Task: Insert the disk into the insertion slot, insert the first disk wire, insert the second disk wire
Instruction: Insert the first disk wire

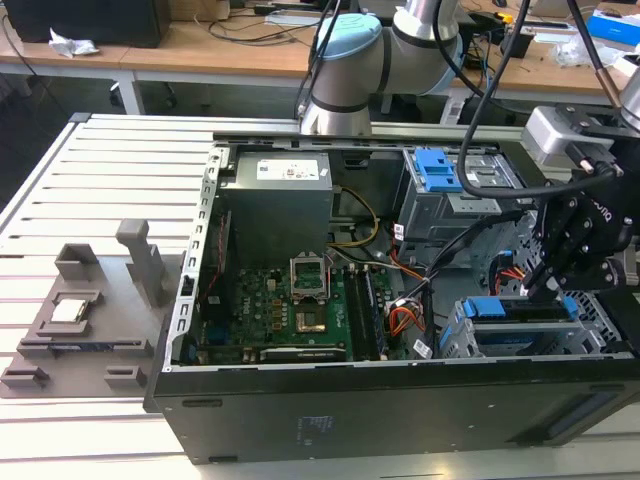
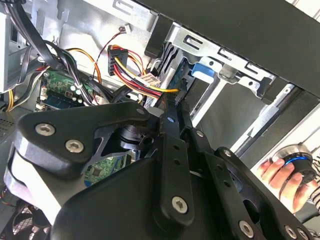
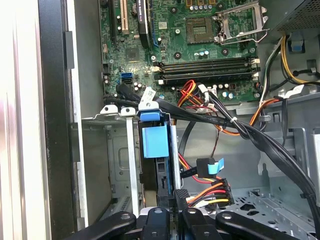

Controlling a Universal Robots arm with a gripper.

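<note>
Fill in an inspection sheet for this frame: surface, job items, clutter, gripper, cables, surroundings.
Surface: slatted metal table carrying the open computer case.
Job's things: disk stands in the insertion slot.
Clutter: grey fixture beside the case.
Gripper: gripper directly above the disk.
Cables: power connector with coloured wires hangs beside the disk, apparently unplugged.
Surroundings: a person's hand on a round device; workbenches behind.
</note>
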